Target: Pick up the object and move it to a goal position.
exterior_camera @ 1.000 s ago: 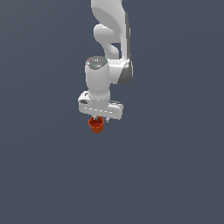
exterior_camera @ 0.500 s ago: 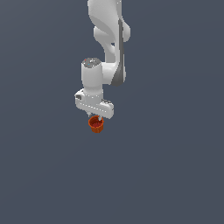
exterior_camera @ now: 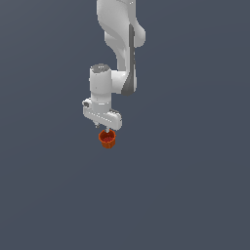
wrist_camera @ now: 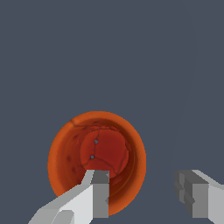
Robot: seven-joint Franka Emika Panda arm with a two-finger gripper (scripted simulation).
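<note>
The small orange-red cup [exterior_camera: 107,139] sits directly under my white gripper [exterior_camera: 106,129] in the exterior view. In the wrist view the cup [wrist_camera: 65,153] is seen from above, with its darker red inside facing up. My gripper [wrist_camera: 142,177] is open with a wide gap between its fingers. One finger [wrist_camera: 98,192] lies over the cup's inside near its rim. The other finger [wrist_camera: 197,192] is outside the cup, so the fingers straddle one side of the cup's wall. I see no finger pressing on the wall.
Around the cup there is only a uniform dark grey-blue ground [exterior_camera: 195,195]. The white arm [exterior_camera: 122,44] rises straight up from the gripper to the exterior view's upper edge.
The gripper and wrist have shifted slightly towards the exterior view's left over the cup. The cup stays in almost the same place under the fingers.
</note>
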